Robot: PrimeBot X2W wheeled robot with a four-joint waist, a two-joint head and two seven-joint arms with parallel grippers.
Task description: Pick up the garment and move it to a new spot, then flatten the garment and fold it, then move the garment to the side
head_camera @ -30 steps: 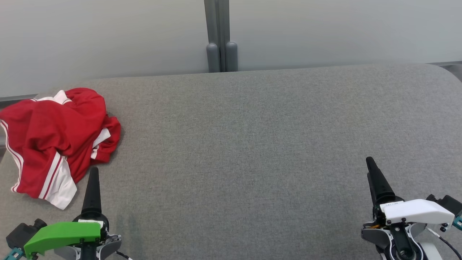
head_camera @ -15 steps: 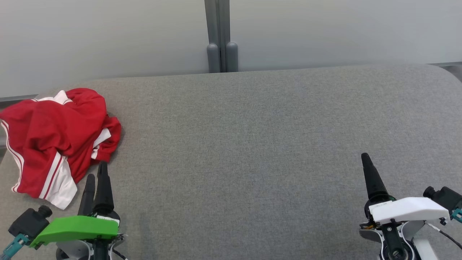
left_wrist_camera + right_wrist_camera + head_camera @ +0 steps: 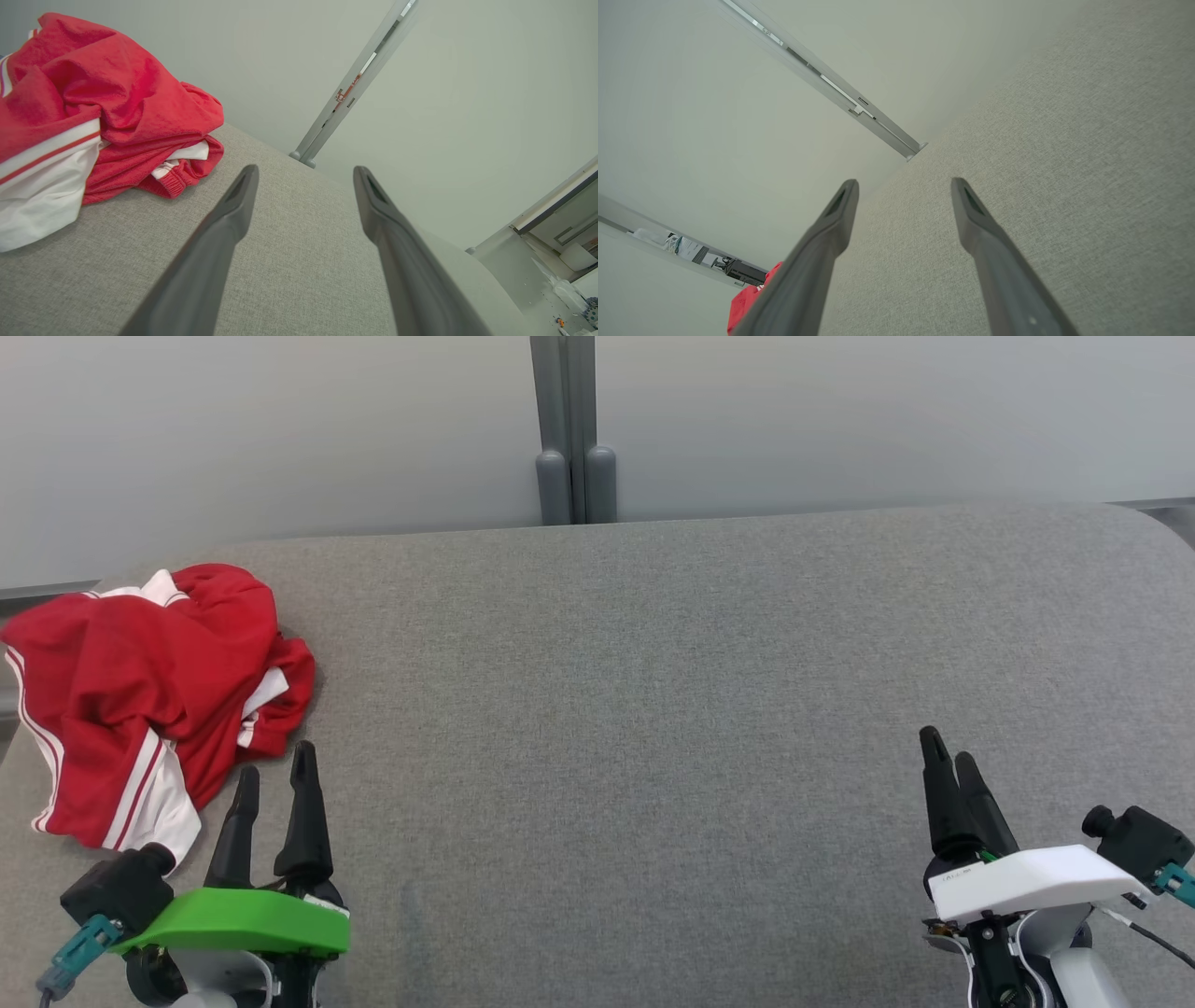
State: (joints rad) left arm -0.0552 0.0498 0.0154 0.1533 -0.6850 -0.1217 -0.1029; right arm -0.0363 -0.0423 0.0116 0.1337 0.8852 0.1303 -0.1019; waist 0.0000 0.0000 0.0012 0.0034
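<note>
Nearest the robot, the left gripper hovers well above the grey padded surface. Its two dark fingers are spread wide with nothing between them. The right gripper is spread just as wide and is also empty. It sits well apart across the surface, on the side away from the cloth.

The garment, red with white panels and stripes, lies ahead of the left gripper and off to its left. Its closest part, a white striped panel, sits just beside the gripper's left-hand finger, on the outer side. A red ribbed hem lies just ahead and left of that same fingertip, near it but not touching. The left arm is therefore clearly the nearer one. From the right gripper the cloth is far off to the left.

The heap is crumpled, so its outline is loose. Its long axis runs roughly away from the robot, almost parallel to the left gripper's fingers and offset to their left. The white panel end points back toward the robot, and the bunched red end points toward the far edge. Whether the outer side hangs over the left edge cannot be told. A grasp probably calls for a short reach forward and leftward. Beyond everything stands a grey post.
</note>
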